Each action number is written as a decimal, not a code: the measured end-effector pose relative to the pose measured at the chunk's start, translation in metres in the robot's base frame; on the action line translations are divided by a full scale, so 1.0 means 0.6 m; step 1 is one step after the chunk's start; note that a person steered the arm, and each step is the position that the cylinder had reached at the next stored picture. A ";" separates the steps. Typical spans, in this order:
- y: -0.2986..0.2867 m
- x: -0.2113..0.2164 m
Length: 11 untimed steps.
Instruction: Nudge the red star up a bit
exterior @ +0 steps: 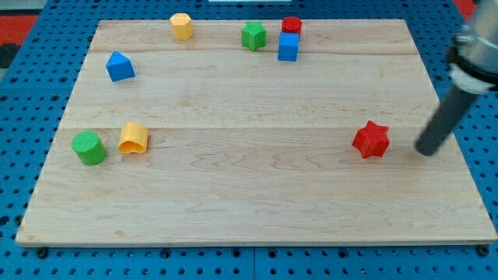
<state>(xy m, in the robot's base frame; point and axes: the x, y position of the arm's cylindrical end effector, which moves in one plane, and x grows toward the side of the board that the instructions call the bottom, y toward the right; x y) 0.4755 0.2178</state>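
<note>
Wooden board (257, 202): red star (371, 140) lies flat at the view's right, no long axis. My tip (426, 151), a bare rod without jaws, sits just right, apart.

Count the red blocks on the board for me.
2. The red star sits at the view's right, just left of my tip. A red block sits at the view's top, touching the blue cube below it. None seem hidden.
</note>
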 end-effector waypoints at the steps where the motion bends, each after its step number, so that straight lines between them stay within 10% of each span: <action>1: -0.064 -0.062; 4: -0.314 -0.123; 6: -0.376 0.099; 8: -0.336 -0.029; 9: -0.338 0.110; 11: -0.175 0.079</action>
